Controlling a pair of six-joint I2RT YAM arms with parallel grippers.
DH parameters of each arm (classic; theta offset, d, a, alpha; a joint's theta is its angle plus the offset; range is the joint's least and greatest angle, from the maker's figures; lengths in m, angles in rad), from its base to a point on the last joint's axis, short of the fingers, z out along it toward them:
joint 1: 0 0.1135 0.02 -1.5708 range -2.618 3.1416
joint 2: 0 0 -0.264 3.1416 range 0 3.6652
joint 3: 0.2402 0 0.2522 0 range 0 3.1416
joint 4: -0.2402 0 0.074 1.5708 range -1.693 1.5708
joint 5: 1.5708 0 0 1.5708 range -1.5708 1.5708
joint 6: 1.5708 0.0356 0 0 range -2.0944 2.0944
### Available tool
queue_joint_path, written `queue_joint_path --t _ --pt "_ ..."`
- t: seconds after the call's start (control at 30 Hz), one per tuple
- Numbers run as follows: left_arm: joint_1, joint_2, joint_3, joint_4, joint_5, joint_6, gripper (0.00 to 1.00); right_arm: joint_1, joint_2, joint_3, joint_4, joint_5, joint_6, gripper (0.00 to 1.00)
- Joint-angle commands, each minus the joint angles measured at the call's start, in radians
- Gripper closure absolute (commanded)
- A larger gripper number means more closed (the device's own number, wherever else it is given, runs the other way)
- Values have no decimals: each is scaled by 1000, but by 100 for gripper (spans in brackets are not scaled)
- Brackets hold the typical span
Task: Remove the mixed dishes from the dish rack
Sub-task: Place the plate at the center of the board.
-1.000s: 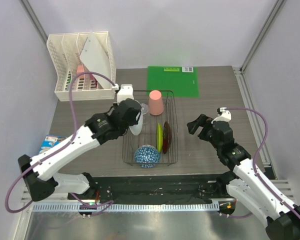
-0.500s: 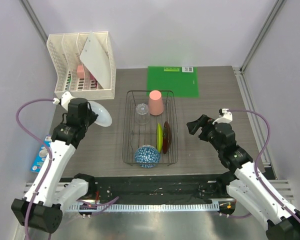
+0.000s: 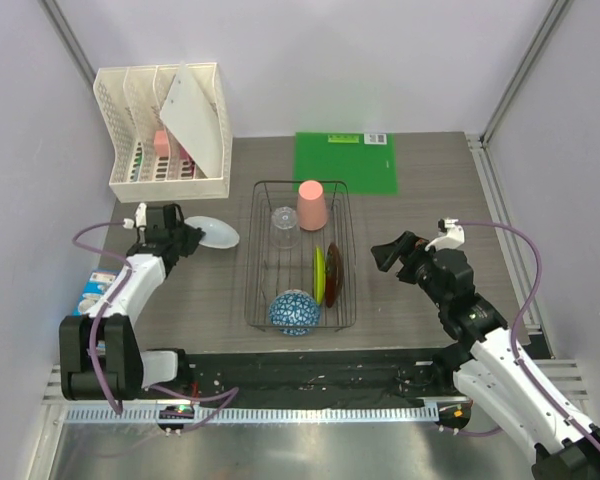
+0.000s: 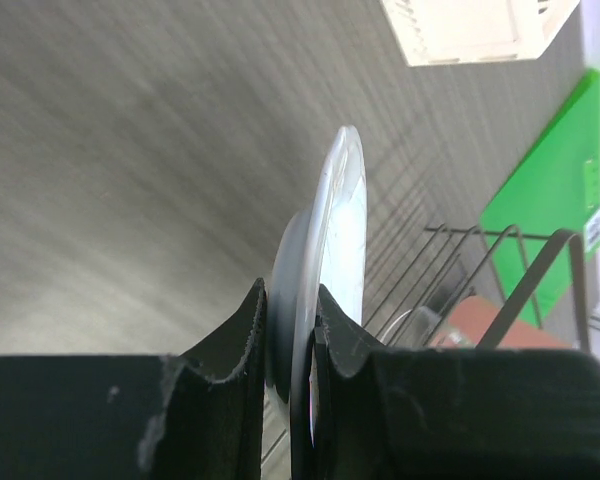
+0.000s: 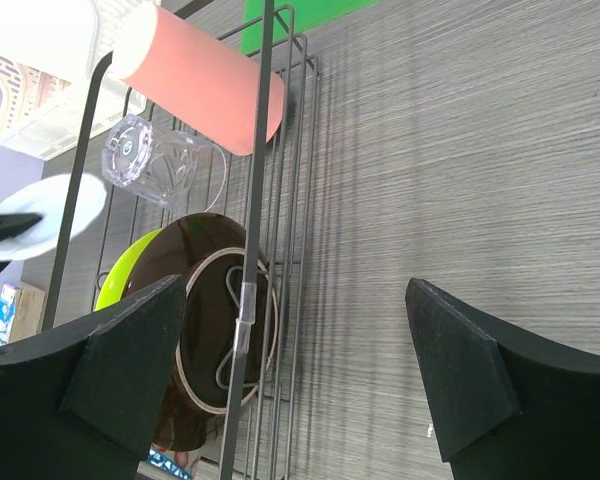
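Left of the dish rack [image 3: 252, 290], left gripper [image 3: 187, 238] pinches the white plate [image 3: 213, 233] by its rim, disc pointing rackward, low over the table [image 3: 430, 200]; right gripper [image 3: 385, 255], spread wide, sits nearer the dark red patterned plate [image 3: 333, 272].

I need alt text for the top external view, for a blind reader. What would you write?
Seen from above, the left gripper holds a white plate left of a wire dish rack. The rack holds a pink cup, a glass tumbler, a yellow-green plate, a dark red plate and a patterned bowl; the right gripper is open at its right.
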Motion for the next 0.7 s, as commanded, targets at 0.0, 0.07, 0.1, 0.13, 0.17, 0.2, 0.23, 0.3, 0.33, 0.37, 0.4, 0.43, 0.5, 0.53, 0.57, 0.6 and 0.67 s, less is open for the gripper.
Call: queue_joint_path --t 0.0,0.07,0.1,0.13,0.17,0.2,0.23,0.3,0.33,0.37,0.4,0.43,0.5,0.53,0.57,0.6,0.67 --pt "46 63 40 231 45 -48 100 4 -19 -9 57 -20 14 4" --pt "49 115 49 237 49 -51 100 6 -27 -15 57 -22 14 4" --pt "48 135 53 237 48 -50 100 4 -33 -18 57 -22 15 4" --pt "48 152 60 237 49 -51 100 6 -36 -21 59 -20 17 4" --pt "51 189 70 237 48 -51 100 6 -38 -25 60 -22 18 4" --pt "51 204 73 237 48 -50 100 4 -39 -27 60 -23 20 4" --pt "49 215 73 260 48 -54 100 4 -39 -27 59 -23 20 4" --pt "51 246 69 277 34 -56 100 6 -42 -30 57 -29 21 4" --pt "51 260 70 276 26 -54 100 4 -48 -32 56 -29 21 4" --pt "52 270 81 265 23 -54 100 4 -51 -36 53 -31 24 4" --pt "57 296 89 257 23 -50 100 4 -53 -39 53 -31 24 4" --pt "58 307 95 251 19 -42 100 4 -58 -42 51 -29 26 4" --pt "66 336 109 245 6 -36 99 6 -59 -48 51 -29 27 4" --pt "69 346 115 245 5 -36 98 4 -59 -50 51 -31 29 4" --pt "72 358 124 245 6 -31 94 4 -58 -52 51 -29 29 4" --pt "77 378 132 204 3 -27 90 4 -56 -52 50 -29 28 4" --pt "80 395 164 155 -6 -8 81 4 -53 -53 48 -28 24 4"
